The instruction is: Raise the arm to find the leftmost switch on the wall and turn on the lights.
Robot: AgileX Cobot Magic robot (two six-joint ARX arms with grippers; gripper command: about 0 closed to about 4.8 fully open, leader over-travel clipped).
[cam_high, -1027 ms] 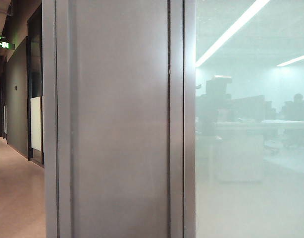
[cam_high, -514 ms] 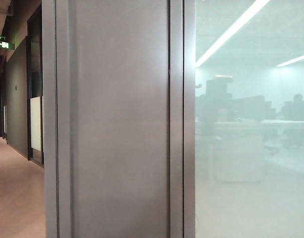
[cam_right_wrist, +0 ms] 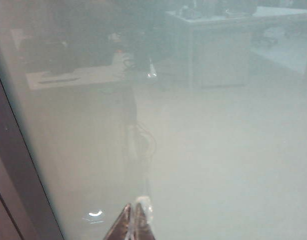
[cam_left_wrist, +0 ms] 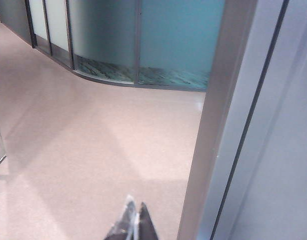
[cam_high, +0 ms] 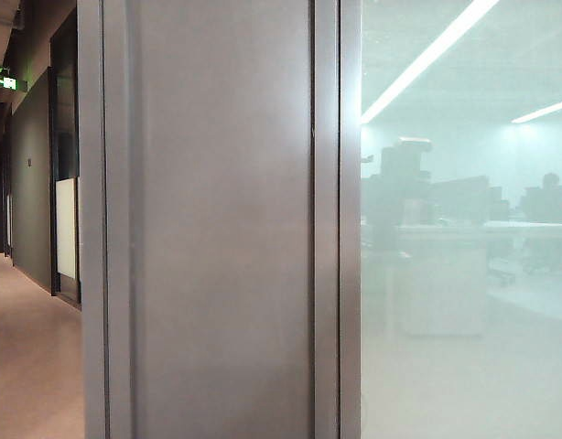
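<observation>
No switch shows in any view. In the exterior view the arm (cam_high: 400, 178) is only a hazy dark silhouette with a blocky top in the frosted glass (cam_high: 464, 347), right of a broad grey wall panel (cam_high: 217, 229). My left gripper (cam_left_wrist: 135, 211) is shut with nothing in it, over pale pink floor (cam_left_wrist: 83, 140) beside a grey frame post (cam_left_wrist: 218, 125). Close to the frosted glass, my right gripper (cam_right_wrist: 134, 209) is also shut and empty. A thin dark shape (cam_right_wrist: 140, 142) shows faintly in the glass above it.
A corridor (cam_high: 29, 357) runs back on the left past dark doors, with a green exit sign (cam_high: 6, 82) overhead. In the glass are hazy desks (cam_high: 464, 233), a seated person's silhouette (cam_high: 550, 192) and bright ceiling strips (cam_high: 427, 55). A curved glass partition (cam_left_wrist: 143, 45) stands across the floor.
</observation>
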